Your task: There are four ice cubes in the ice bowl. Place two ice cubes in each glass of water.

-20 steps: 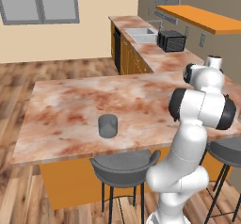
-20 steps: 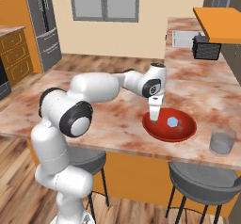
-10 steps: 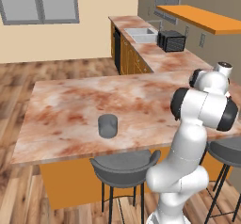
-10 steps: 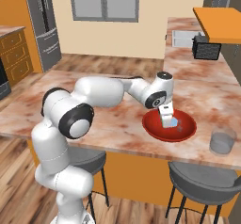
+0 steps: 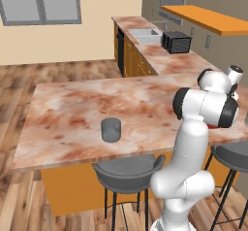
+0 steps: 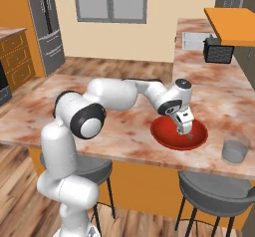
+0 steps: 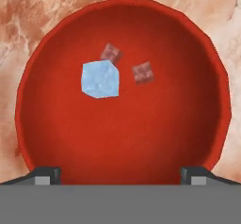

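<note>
Layout of the desk (image 6: 124, 131) and ice bowl (image 6: 164, 137).
One glass of water (image 6: 234, 148) stands at the bowl's 3 o'clock; an ice cube (image 7: 99, 79) lies in the bowl, with two smaller cubes (image 7: 142, 72) at its 2 o'clock; stools (image 6: 215, 193) stand before the desk.

The arm has swung toward the right of the right base view, carrying the gripper (image 6: 184, 128) from above the near-left rim of the ice bowl (image 6: 164, 136) to above the bowl's inside. In the left base view the wrist has shifted to the right edge.
</note>
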